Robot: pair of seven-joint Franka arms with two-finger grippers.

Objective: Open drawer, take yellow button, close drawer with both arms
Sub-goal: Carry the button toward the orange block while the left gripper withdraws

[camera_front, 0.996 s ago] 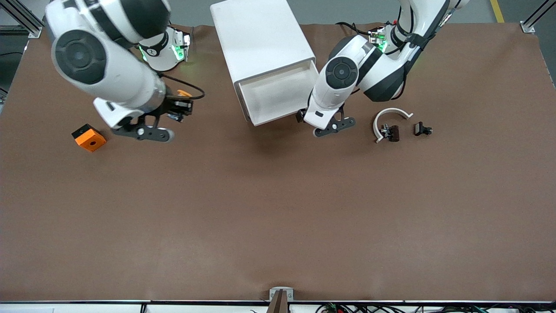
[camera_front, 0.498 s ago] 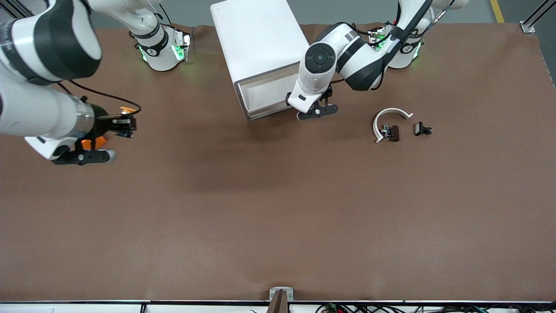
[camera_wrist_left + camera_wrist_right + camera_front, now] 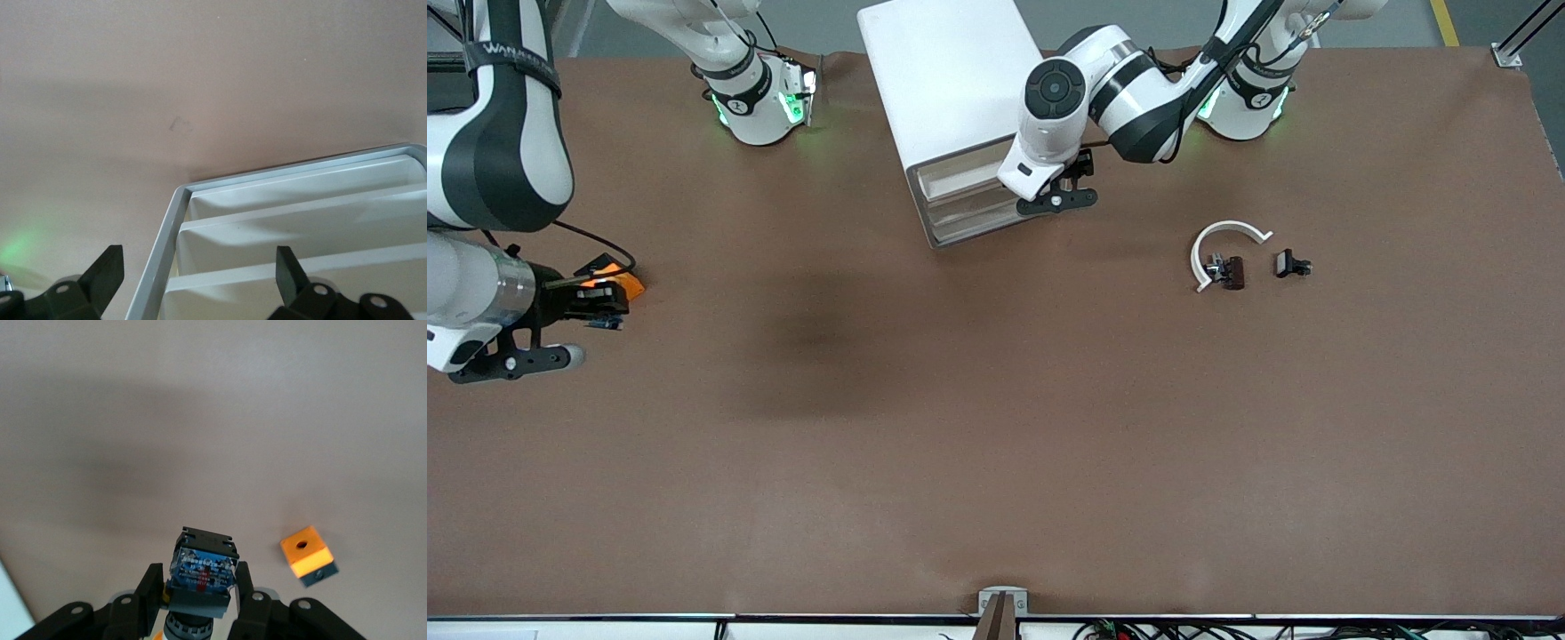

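- Since the earlier frames, the drawer (image 3: pixel 971 182) has been pushed from well out to nearly flush with the cabinet (image 3: pixel 951 84), and the right arm has been swung out toward its own end of the table.
- The left gripper (image 3: pixel 1054 191) is seen spread wide at the cabinet's front, one finger outside the frame, the other over the stacked drawer fronts; nothing is held between them.
- The button (image 3: pixel 201 572) is pinched in the right gripper (image 3: pixel 199 593), its dark blue body showing between the pressed-in fingers, carried above the bare mat near the orange block (image 3: pixel 306 555).
- Judged from the frames, opening and taking are done; closing looks almost finished, with perhaps a last nudge left and the button not yet set down.
- Whether the drawer is fully home cannot be told: a sliver of its tray is visible in the front view, and the left wrist hides part of the front.
- In the front view the button is largely lost among the right gripper's black parts, and the block is partly covered by them.
- A white band (image 3: pixel 1223 242) and black clips (image 3: pixel 1291 264) lie untouched toward the left arm's end.
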